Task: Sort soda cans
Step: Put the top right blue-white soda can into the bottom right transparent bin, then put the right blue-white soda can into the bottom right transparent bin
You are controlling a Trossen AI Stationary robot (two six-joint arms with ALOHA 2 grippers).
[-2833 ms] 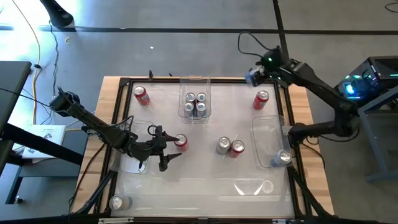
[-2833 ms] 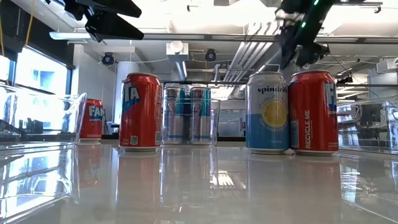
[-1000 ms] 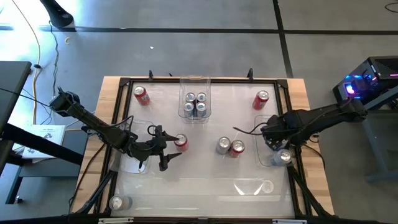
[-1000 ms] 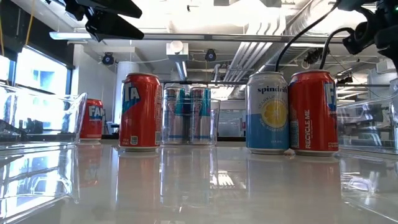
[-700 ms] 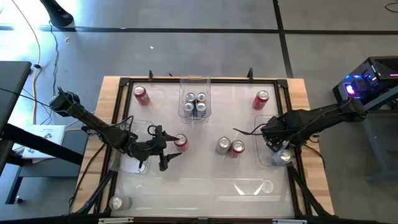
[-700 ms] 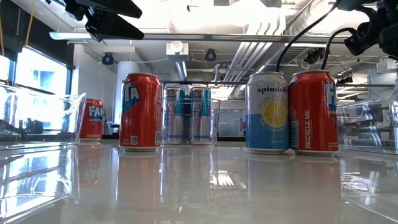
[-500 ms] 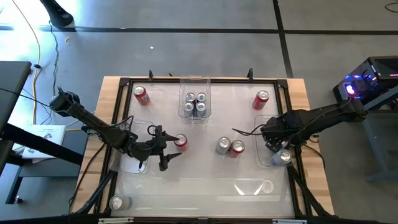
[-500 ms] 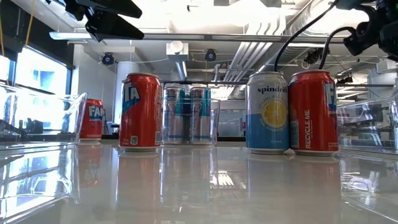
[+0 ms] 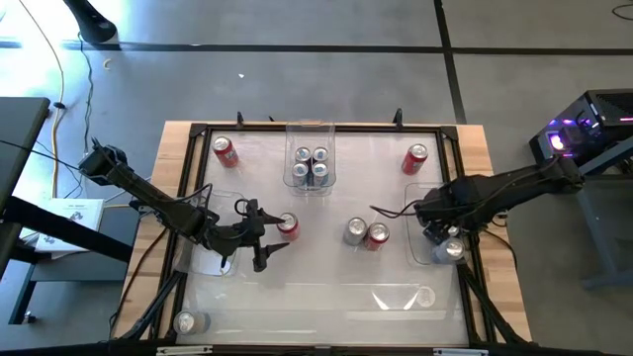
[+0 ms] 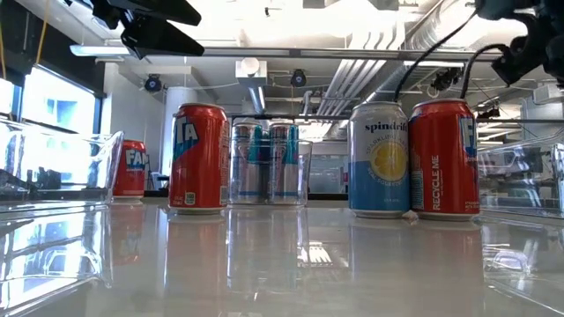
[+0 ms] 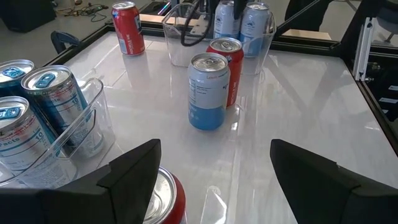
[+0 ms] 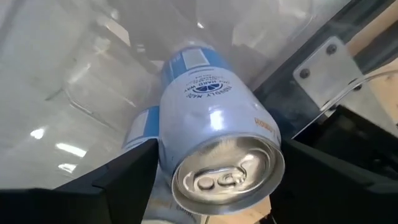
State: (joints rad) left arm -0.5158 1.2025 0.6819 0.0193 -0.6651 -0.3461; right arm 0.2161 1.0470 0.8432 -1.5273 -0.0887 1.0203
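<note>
My right gripper (image 9: 442, 237) hangs over the clear right bin (image 9: 420, 213), opening around a pale blue soda can (image 12: 214, 118). Another blue can (image 12: 140, 129) lies lower in that bin (image 9: 449, 250). My left gripper (image 9: 263, 243) is open above the table left of centre. A red can (image 9: 288, 225) stands just beside one of its fingers (image 11: 134, 171), its silver top (image 11: 165, 199) at that finger's side. A pale blue can (image 9: 355, 231) and a red can (image 9: 377, 235) stand together mid-table. My right gripper is letting go of the pale blue can between its two fingers (image 12: 127, 180), by the side wall close under the silver top (image 12: 227, 177). The fingers come from above, pointing down. The can's top faces the wrist, and the can rests on the bin's floor.
A far bin (image 9: 311, 129) holds several silver-blue cans (image 9: 311, 166). Red cans stand at the far left (image 9: 225, 150) and far right (image 9: 416, 158). A silver can (image 9: 186, 321) sits at the near left corner. Clear bins lie at the left (image 9: 210, 203) and near edge (image 9: 396, 297).
My right gripper has moved well toward the table's near edge and down over the right bin, and is letting go of the pale blue can. The left arm and the cans on the table have stayed put.
</note>
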